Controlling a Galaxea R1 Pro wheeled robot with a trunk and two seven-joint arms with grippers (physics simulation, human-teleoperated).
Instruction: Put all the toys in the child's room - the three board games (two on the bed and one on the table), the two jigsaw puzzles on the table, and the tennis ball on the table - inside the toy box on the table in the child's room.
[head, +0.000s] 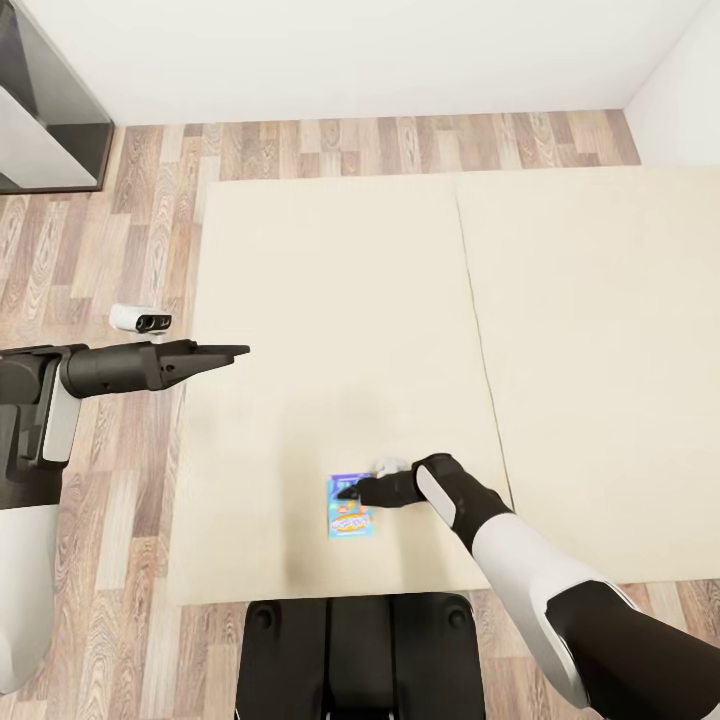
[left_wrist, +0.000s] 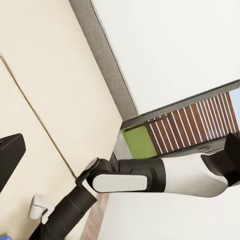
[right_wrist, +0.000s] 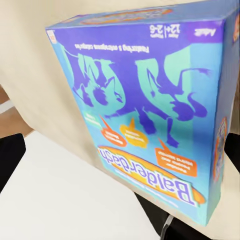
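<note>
Head view: a small blue board game (head: 350, 519) with orange lettering lies low-centre on the cream bed (head: 330, 300). The right gripper (head: 352, 491) sits over its top edge, grip unclear. The left gripper (head: 232, 352) at mid-left is wide open, holding nothing.

Even, bright, diffuse light throughout head view; no single source evident. White wall (head: 350, 50) near overexposed, almost featureless. Bed (head: 330, 300) flat cream, little shading; faint grey smudge of shadow at lower centre of frame, near blue board game (head: 350, 518). Wood-plank floor (head: 130, 240) grain slightly smeared, soft compression blur. No glare spots. Right wrist view: game box lid sharp at centre, print softer toward upper frame, strong perspective skew. Left wrist view: wall at upper right blown white, edges clean.
</note>
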